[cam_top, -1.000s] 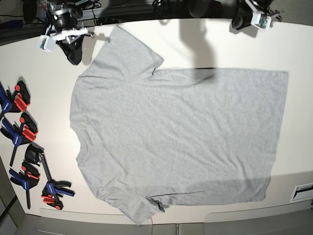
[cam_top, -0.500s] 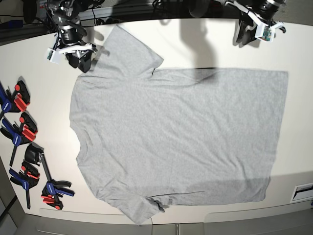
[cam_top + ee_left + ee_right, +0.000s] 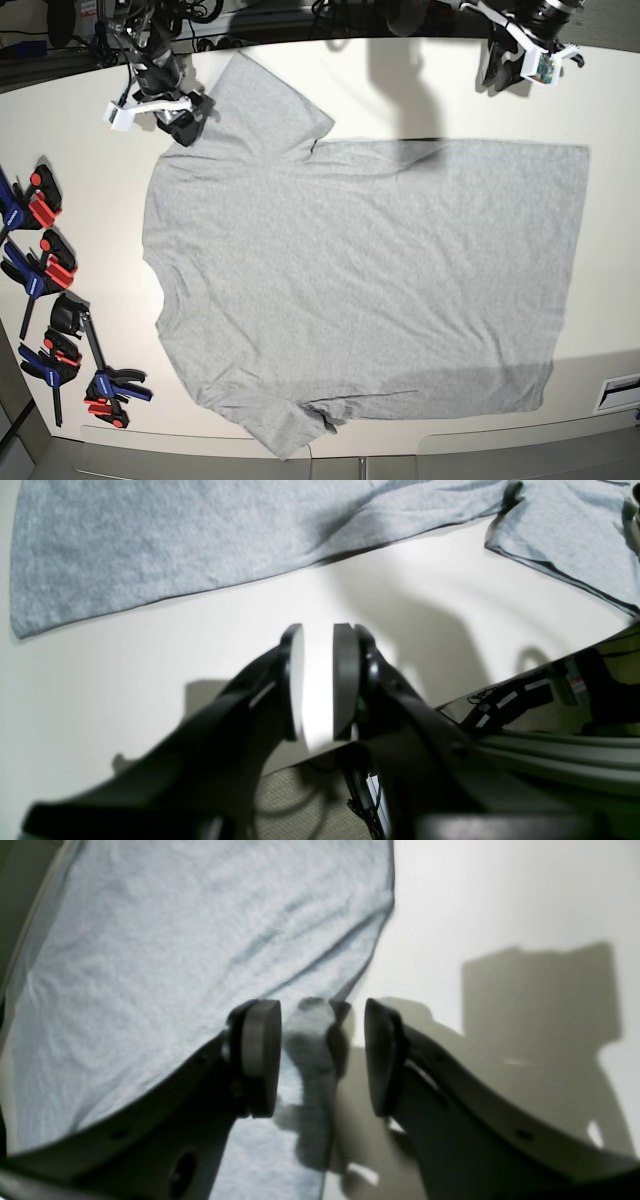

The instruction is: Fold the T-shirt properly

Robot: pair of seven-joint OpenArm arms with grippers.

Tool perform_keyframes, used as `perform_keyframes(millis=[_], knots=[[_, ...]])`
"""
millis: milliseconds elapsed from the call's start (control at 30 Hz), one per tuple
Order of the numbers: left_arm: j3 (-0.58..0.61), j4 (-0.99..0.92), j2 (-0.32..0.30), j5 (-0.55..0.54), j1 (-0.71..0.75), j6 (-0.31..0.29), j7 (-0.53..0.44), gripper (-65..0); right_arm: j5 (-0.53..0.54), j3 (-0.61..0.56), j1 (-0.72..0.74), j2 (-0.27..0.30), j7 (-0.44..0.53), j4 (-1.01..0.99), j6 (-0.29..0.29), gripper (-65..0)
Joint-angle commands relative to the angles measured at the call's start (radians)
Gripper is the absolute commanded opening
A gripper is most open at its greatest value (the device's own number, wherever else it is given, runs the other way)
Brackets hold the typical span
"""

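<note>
Evidently right jaws (image 3: pixel 322 1058) wide, left jaws (image 3: pixel 318 682) narrower, both empty

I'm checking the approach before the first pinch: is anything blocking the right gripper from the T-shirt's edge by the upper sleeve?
Nothing visible stands in the way. The right gripper hangs open over the T-shirt's edge, with no object between them. The clamps lie off to the side, outside that gap.
</note>
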Motion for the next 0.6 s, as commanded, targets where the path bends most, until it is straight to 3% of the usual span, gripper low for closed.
perform_keyframes(millis=[0,200,400,567], knots=[[-0.005,0.016,-0.006,-0.007,0.008,0.001,-0.013,-55.8,0.005,0.004,0.010,0.008,0.001,-0.003,0.007,-39.6],[-0.005,0.016,-0.005,-0.007,0.008,0.001,-0.010,-55.8,0.035,0.004,0.072,0.007,-0.027,-0.127,0.019,-39.6],[-0.005,0.016,-0.005,-0.007,0.008,0.004,-0.010,-55.8,0.104,0.004,0.080,-0.015,-0.074,-0.133,0.085,-39.6],[-0.005,0.016,-0.005,-0.007,0.008,0.004,-0.010,-55.8,0.107,0.004,0.080,-0.019,-0.072,-0.133,0.089,-39.6]])
